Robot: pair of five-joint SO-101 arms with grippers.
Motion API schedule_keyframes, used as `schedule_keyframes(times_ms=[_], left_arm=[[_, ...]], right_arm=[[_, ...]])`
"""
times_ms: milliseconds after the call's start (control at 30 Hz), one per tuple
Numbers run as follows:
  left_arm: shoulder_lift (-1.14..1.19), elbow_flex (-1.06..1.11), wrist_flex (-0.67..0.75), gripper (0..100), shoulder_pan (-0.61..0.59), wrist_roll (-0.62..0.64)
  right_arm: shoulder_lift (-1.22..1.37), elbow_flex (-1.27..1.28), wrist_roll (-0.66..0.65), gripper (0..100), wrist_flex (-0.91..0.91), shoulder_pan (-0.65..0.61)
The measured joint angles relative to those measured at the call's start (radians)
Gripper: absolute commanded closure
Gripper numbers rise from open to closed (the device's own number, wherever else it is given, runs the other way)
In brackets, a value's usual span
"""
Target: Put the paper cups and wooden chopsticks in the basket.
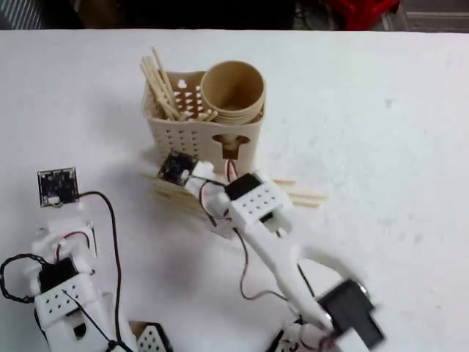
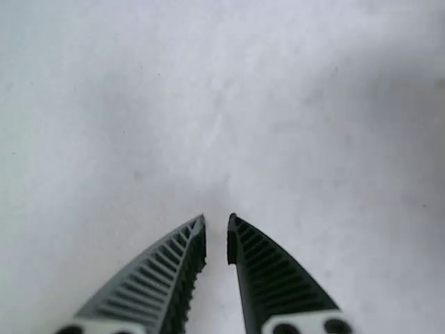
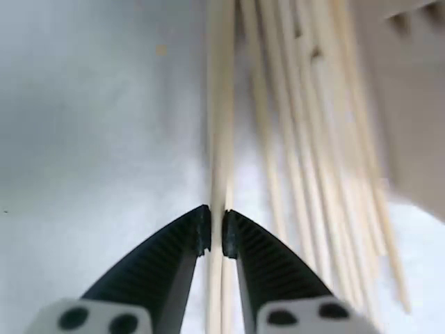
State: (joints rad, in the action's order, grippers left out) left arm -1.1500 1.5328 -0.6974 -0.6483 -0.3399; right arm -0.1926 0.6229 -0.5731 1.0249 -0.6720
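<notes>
Fingers [image 3: 174, 257] of the right gripper [image 3: 216, 233] are clenched on one wooden chopstick [image 3: 221, 139] just in front of the basket [image 1: 192, 139].
We see the right arm [image 1: 256, 209] stretched toward the basket's front wall, with its gripper low over the tabletop [image 1: 381, 110]. Loose chopsticks [image 3: 306, 139] lie flat on the tabletop between the wooden chopstick and the basket, roughly parallel, some touching. In the high view the loose chopsticks [image 1: 302, 196] poke out past the arm, along the basket's front. Inside the basket, stacked paper cups [image 1: 233, 88] stand upright at one end. A chopstick bundle [image 1: 163, 84] leans out over the rim at the other end. The left gripper [image 2: 216, 229] is over bare tabletop, well apart from the basket. Its fingers are parted by a narrow gap with nothing between them. The left arm [image 1: 62, 290] sits far from the basket's front.
</notes>
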Motion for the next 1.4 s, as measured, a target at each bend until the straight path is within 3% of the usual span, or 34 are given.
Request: schedule_keyframes(times_ms=[300, 567, 767, 1000, 1233, 1400], left_arm=[[0.0, 0.0, 0.0, 92, 0.0, 0.0], [0.0, 0.0, 0.0, 92, 0.0, 0.0], [0.0, 0.0, 0.0, 92, 0.0, 0.0], [0.0, 0.0, 0.0, 92, 0.0, 0.0], [0.0, 0.0, 0.0, 92, 0.0, 0.0], [0.0, 0.0, 0.0, 92, 0.0, 0.0]], right_arm=[[-0.301, 0.0, 0.011, 98.2, 0.054, -0.008], [-0.611, -0.12, 0.238, 98.2, -0.054, -0.103], [-0.482, -0.377, 0.316, 98.1, -0.206, -0.103], [-0.181, -0.628, 0.285, 98.1, -0.281, -0.098], [-0.06, -0.715, 0.19, 98.1, -0.315, -0.098], [-0.061, -0.663, 0.249, 98.2, -0.519, -0.058]])
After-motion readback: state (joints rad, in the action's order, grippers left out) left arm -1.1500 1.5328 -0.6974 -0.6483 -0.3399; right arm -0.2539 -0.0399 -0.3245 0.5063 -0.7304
